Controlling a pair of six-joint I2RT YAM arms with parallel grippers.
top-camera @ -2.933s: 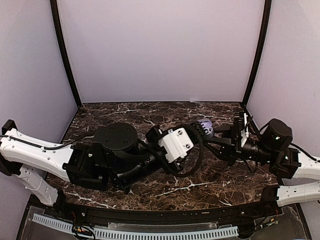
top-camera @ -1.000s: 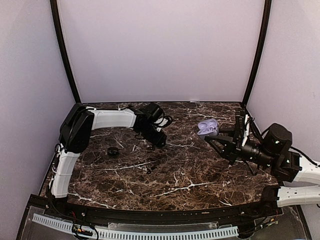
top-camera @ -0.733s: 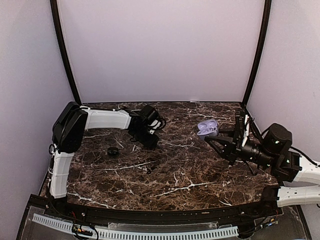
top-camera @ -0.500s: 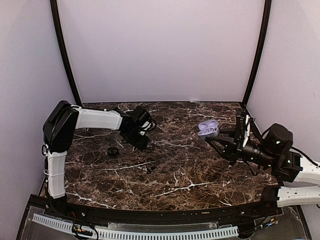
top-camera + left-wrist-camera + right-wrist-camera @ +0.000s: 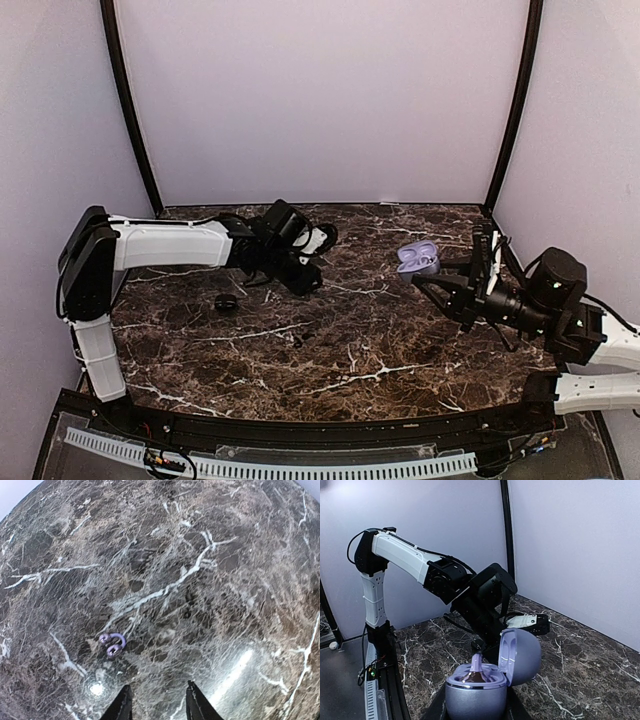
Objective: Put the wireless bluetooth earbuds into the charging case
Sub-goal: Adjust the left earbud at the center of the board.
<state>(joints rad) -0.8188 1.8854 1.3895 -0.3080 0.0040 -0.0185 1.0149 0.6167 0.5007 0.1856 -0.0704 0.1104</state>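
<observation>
1. The right hand [image 5: 431, 277] clasps the open charging case [image 5: 475, 694] near the desk's [image 5: 380, 352] right edge, with one seated earbud [image 5: 476, 666] inside.
2. The left hand [image 5: 157, 707], released and empty, hovers near the desk's middle; the loose pale purple earbud [image 5: 114, 647] lies just beyond its left fingertip.

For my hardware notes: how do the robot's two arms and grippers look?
The left arm and right arm have white shell links between bulky black joints, with thin black cables looping beside them. The left gripper and right gripper are black, with slim tapering fingers. No markings are readable.
</observation>
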